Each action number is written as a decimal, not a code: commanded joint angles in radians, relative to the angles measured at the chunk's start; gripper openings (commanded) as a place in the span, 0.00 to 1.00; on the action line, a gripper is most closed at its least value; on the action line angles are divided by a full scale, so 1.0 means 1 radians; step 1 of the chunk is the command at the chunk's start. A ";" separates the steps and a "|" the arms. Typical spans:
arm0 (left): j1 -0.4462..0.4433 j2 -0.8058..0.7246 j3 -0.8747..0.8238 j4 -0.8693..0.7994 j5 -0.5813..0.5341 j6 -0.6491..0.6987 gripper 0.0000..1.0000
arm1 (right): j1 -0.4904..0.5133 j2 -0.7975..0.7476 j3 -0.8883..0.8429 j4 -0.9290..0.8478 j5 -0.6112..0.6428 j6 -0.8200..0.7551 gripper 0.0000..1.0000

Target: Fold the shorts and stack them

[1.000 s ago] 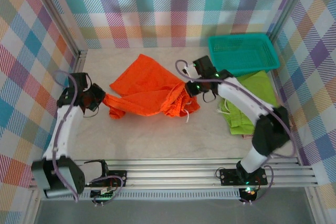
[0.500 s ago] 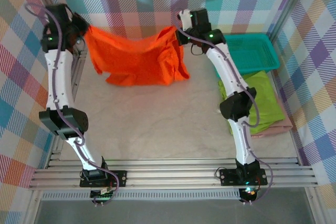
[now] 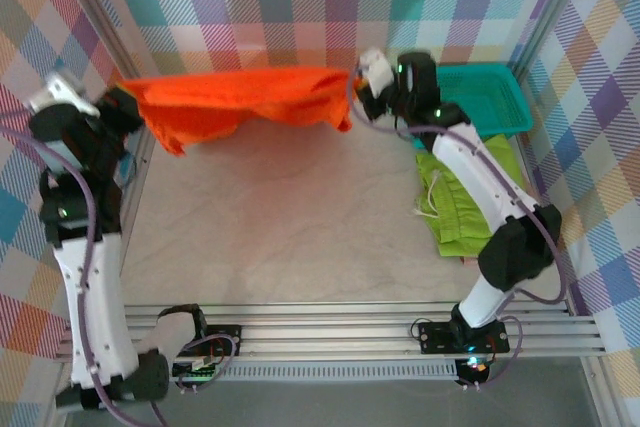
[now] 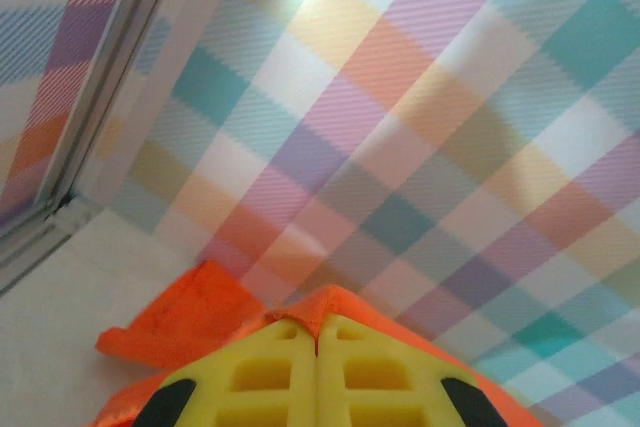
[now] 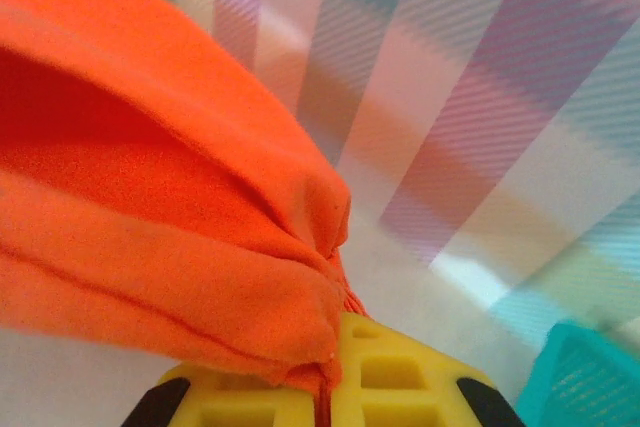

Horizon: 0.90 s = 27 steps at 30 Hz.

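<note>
The teal basket (image 3: 490, 97) sits at the upper right of the top view, against the plaid wall (image 3: 300, 7), with my right arm crossing its left end. One corner of it also shows at the lower right of my right wrist view. The green shorts (image 3: 470, 202) are not in it. They lie folded on the desk (image 3: 300, 227) just below the basket, partly under my right arm.

The orange shorts (image 3: 250, 102) hang in the air across the upper middle of the top view, stretched in a wide band between my two grippers and clear of the desk. My left gripper (image 3: 125, 107) pinches their left end near the left wall. In the left wrist view its yellow fingers (image 4: 260, 372) are pressed together, with orange cloth bunched at their tips. My right gripper (image 3: 358, 87) clamps the right end just left of the basket. In the right wrist view the cloth folds down into the seam between the closed fingers.
</note>
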 commanded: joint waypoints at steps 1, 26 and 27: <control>0.005 -0.085 -0.250 0.065 0.038 -0.044 0.00 | 0.039 -0.131 -0.267 0.148 -0.032 -0.163 0.04; -0.015 -0.320 -0.672 -0.123 -0.069 -0.131 0.11 | 0.322 -0.256 -0.539 -0.011 -0.283 0.764 0.99; -0.015 -0.319 -0.675 -0.118 -0.067 -0.134 0.11 | 0.310 -0.170 -0.480 -0.055 -0.289 0.821 0.99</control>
